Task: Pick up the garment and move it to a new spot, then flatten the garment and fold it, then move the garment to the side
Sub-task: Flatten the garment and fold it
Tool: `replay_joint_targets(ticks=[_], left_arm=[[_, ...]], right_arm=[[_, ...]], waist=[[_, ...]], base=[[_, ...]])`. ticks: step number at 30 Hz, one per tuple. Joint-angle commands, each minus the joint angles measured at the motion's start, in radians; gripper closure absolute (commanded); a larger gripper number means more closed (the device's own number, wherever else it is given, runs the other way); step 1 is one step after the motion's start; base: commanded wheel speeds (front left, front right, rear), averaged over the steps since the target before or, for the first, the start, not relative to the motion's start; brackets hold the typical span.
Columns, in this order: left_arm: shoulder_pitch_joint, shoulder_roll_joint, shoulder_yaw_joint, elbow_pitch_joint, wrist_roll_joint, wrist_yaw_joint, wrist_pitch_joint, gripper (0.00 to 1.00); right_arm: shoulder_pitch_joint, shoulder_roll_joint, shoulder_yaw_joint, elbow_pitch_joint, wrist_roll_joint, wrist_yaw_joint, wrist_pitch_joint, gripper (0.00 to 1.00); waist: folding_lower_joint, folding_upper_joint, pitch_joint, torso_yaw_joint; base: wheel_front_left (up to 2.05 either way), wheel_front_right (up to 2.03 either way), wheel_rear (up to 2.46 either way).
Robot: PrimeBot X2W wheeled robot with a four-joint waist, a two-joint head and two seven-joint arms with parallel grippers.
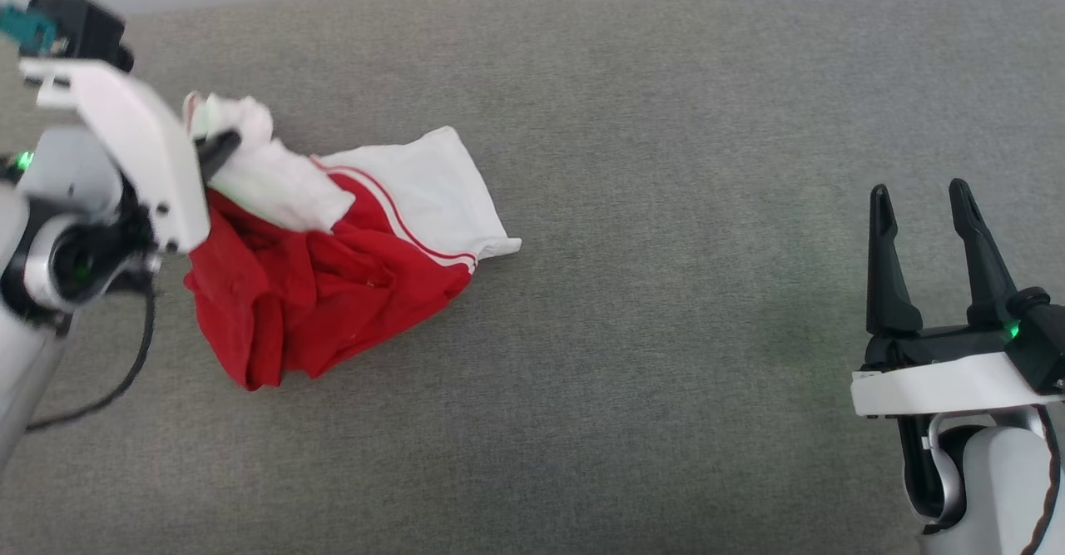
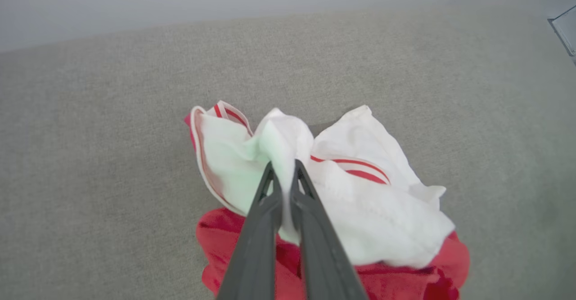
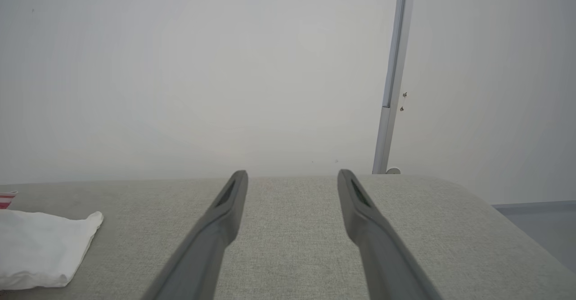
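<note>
**Left claw pinches the crumpled shirt on the grey table**

The shirt (image 1: 333,280) lies bunched in a heap on the left part of the grey padded table (image 1: 666,122), well in from its front edge. Its red body is gathered low in the heap, with the white sleeves on top. One sleeve spreads flat toward the table's middle, edged with thin red stripes. Nothing on the bunched cloth can be read.

The left claw (image 2: 282,165) is closed on a fold of white fabric at the top of the heap. In the left wrist view the cloth is squeezed between the two dark fingers (image 2: 258,228) and rises past their tips. A black cable (image 1: 125,372) hangs from that arm above the table's left edge.

The right claw (image 1: 915,193) hangs over the table's right part, well apart from the shirt. Its fingers are spread wide and nothing is between them. In the right wrist view the shirt's white sleeve (image 3: 36,246) rests on the table at far left. A pale wall (image 3: 180,66) and a metal post (image 3: 391,88) stand behind the table's far edge.
</note>
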Motion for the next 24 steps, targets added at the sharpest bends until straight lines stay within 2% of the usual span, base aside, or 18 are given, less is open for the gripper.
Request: replay_joint_targets(ticks=[1,2,4,7,9,10,12,13,14,15,24], left_arm=[[0.048,0.016,0.016,-0.025,-0.017,0.017,-0.017,0.9],[0.073,0.028,0.023,-0.041,-0.025,0.024,-0.025,0.84],[0.1,0.038,0.029,-0.053,-0.036,0.032,-0.034,0.82],[0.177,0.058,0.038,-0.064,-0.061,0.065,-0.045,0.66],[0.215,0.065,0.037,-0.059,-0.067,0.08,-0.051,0.64],[0.235,0.063,0.035,-0.051,-0.081,0.087,-0.043,0.58],[0.259,0.061,0.034,-0.04,-0.093,0.094,-0.036,0.58],[0.264,0.06,0.038,-0.035,-0.101,0.099,-0.037,0.55],[0.269,0.059,0.041,-0.028,-0.107,0.104,-0.036,0.36],[0.27,0.064,0.039,-0.025,-0.105,0.106,-0.032,0.01],[0.187,0.098,0.037,-0.083,-0.077,0.164,0.041,0.0]], right_arm=[[0.008,0.0,0.0,-0.003,-0.006,0.0,-0.005,0.0],[0.007,0.0,0.0,-0.003,-0.005,0.0,-0.005,0.0],[0.006,0.0,0.0,-0.003,-0.005,0.0,-0.005,0.0],[0.0,-0.002,0.003,-0.002,-0.006,0.0,-0.005,0.0],[-0.003,-0.003,0.004,-0.001,-0.006,0.0,-0.005,0.0],[-0.004,-0.004,0.005,-0.001,-0.006,0.0,-0.005,0.0],[-0.006,-0.005,0.005,0.0,-0.005,0.0,-0.005,0.0],[-0.006,-0.006,0.005,0.0,-0.005,0.0,-0.005,0.0],[-0.006,-0.008,0.004,0.0,-0.005,0.0,-0.005,0.0],[-0.005,-0.009,0.004,0.0,-0.005,0.0,-0.005,0.0],[0.007,-0.012,0.004,-0.003,-0.01,0.0,-0.005,0.0]], waist=[[0.0,0.0,-0.001,0.008],[0.0,0.0,-0.001,0.011],[0.0,0.0,0.0,0.013],[0.0,0.0,0.002,0.019],[0.0,0.0,0.002,0.021],[0.0,0.0,0.003,0.022],[0.0,0.0,0.002,0.024],[0.0,0.0,0.002,0.026],[0.0,0.0,0.001,0.027],[0.0,0.0,0.0,0.028],[0.0,0.0,-0.013,0.039]], base=[[0.0,0.0,0.0],[0.0,0.0,0.0],[0.0,0.0,0.0],[0.0,0.0,0.0],[0.0,0.0,0.0],[0.0,0.0,0.0],[0.0,0.0,0.0],[0.0,0.0,0.0],[0.0,0.0,0.0],[0.0,0.0,0.0],[0.0,0.0,0.0]])
